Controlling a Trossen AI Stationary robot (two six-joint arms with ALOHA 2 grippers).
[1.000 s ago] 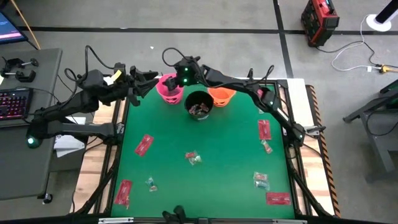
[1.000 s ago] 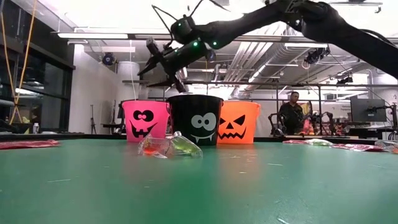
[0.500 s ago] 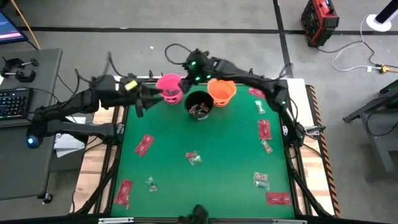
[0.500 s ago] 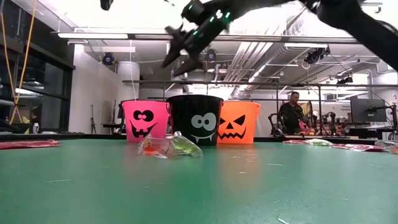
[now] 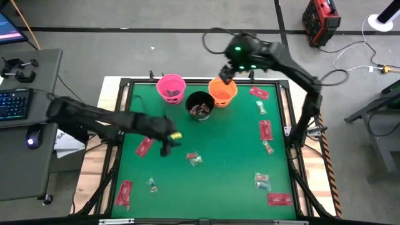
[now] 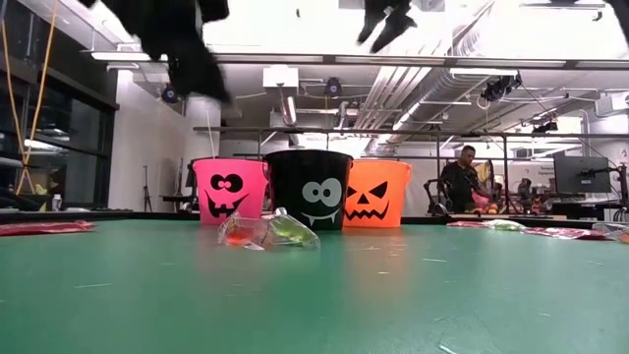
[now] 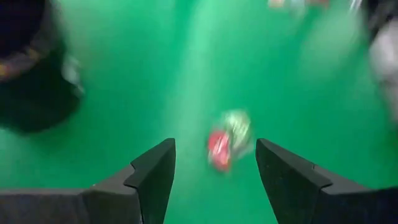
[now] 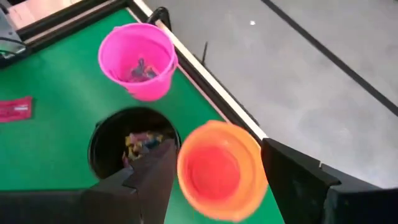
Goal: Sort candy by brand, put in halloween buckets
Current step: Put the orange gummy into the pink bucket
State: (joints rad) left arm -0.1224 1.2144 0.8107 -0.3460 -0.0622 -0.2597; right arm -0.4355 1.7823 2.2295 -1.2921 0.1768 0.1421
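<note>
So the left gripper (image 7: 214, 165) has swung off the pink bucket (image 5: 170, 87) and now hangs over mid-table, fingers apart and empty, with a red and a green candy (image 7: 225, 140) right ahead. The right gripper (image 8: 217, 171), spread open too, has lifted away to hover above the orange bucket (image 8: 219, 169). The black bucket (image 5: 200, 105) already holds sweets. Looks like the left is starting the next pickup; red packets (image 5: 144, 145) are still scattered.

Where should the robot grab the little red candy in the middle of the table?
Probably from straight above, pinching the crinkly wrapped candy across its narrow middle. It lies low on the green table, touching a green candy, and the open left hand hangs over it.
</note>
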